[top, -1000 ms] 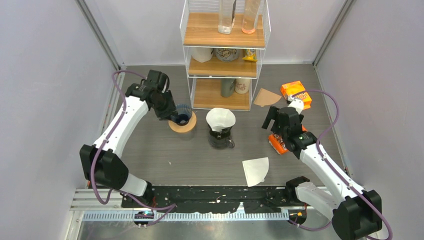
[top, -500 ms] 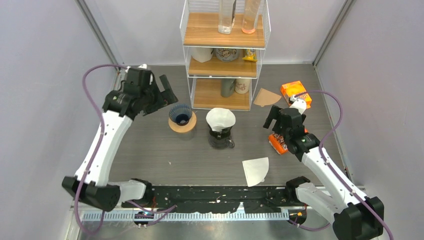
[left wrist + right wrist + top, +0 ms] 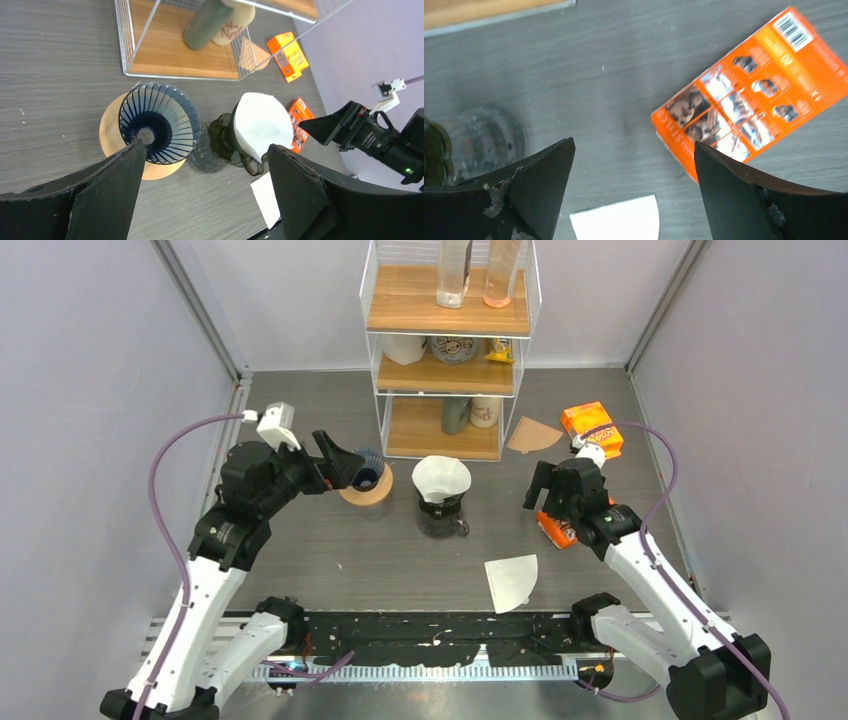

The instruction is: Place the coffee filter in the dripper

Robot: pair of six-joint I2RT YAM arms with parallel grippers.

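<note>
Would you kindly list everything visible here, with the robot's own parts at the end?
shelf: one, wooden, back centre, holding glasses and cups
dripper: one, dark blue, on wooden base, left of centre
carafe: one, clear glass, centre, white filter on top
flat filter: one, white, front centre
brown filter: one, brown, beside the shelf
far box: one, orange, right rear
near box: one, orange, right side
left claw: one, black, open, beside the dripper
right claw: one, black, open, by the near box
</note>
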